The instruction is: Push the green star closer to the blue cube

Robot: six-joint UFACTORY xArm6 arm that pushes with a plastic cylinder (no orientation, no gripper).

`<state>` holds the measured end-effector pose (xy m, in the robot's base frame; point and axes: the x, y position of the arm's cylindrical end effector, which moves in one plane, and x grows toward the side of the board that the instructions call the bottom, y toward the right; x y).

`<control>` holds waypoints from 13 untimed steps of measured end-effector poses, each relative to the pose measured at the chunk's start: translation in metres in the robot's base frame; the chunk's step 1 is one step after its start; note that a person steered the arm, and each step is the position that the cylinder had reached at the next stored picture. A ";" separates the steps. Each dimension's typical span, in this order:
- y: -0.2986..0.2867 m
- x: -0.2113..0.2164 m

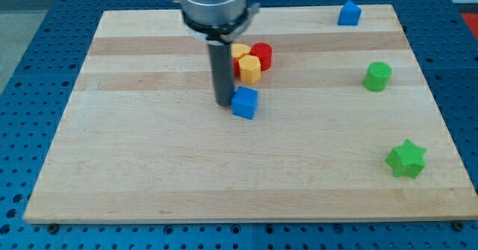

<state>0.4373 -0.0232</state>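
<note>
Plainly, green star [406,159] lies flat, well apart from blue cube [244,102]

My tip [224,103] touching the blue cube [245,102] mid-board, green star [406,159] well apart near the right edge

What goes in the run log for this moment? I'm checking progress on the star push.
tip: beside blue cube, on its left | green star: far right, untouched | star-cube gap: wide | push: not begun
</note>
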 end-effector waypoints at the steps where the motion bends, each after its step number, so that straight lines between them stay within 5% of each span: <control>1: 0.040 0.017; 4: 0.094 0.047; 6: 0.106 0.142; 7: 0.169 0.165; 9: 0.280 0.160; 13: 0.257 0.125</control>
<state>0.5618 0.2338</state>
